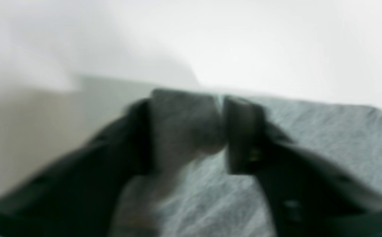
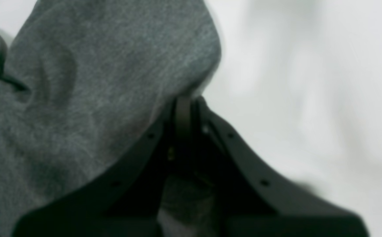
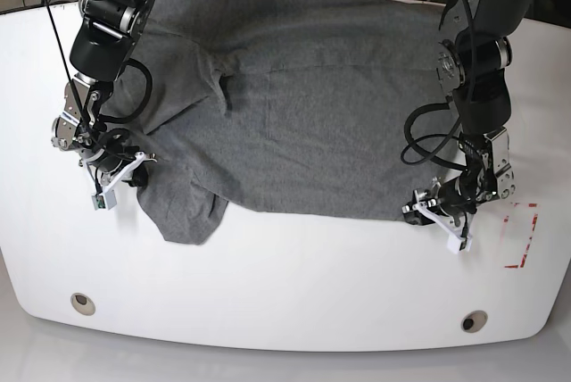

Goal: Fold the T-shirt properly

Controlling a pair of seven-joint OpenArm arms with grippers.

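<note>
**Both claws on the hem, no fold made**

The plain heather-grey knit T-shirt (image 3: 294, 114) lies spread across the white table (image 3: 285, 284), filling the upper middle of the base view. The right gripper (image 2: 182, 102) at mid-left pinches cloth tight. The left gripper (image 1: 222, 128) at lower right straddles the edge, jaws part-open; grip uncertain. All folding remains

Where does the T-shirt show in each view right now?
Left wrist: T-shirt fills lower right, its edge between the left gripper fingers.
Right wrist: it fills the left half, bunched at the right gripper.
Base: spread across the table centre, between both arms.
Shared landmark: the white table.
</note>
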